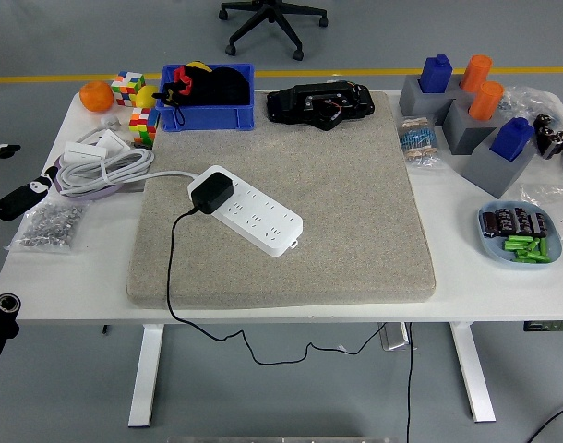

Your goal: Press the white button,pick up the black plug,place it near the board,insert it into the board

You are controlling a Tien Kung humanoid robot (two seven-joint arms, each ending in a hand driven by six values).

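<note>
A white power strip (249, 209) lies slantwise on the grey felt mat (355, 231), with its button end at the lower right (291, 244). The black plug (210, 193) sits in the strip's upper left end. Its black cord (173, 268) runs down over the mat's front edge and hangs under the table. My left hand (9, 189) shows at the left edge beside the table, fingers spread and holding nothing, well away from the strip. The right hand is out of view.
A coiled white cable (101, 166) and a bag of screws (51, 226) lie left of the mat. A blue bin (208, 97), puzzle cubes (129, 88) and an orange (96, 95) stand at the back left. A black device (320, 103) lies on the mat's back edge. Grey blocks (466, 111) and a blue dish (521, 231) are at the right.
</note>
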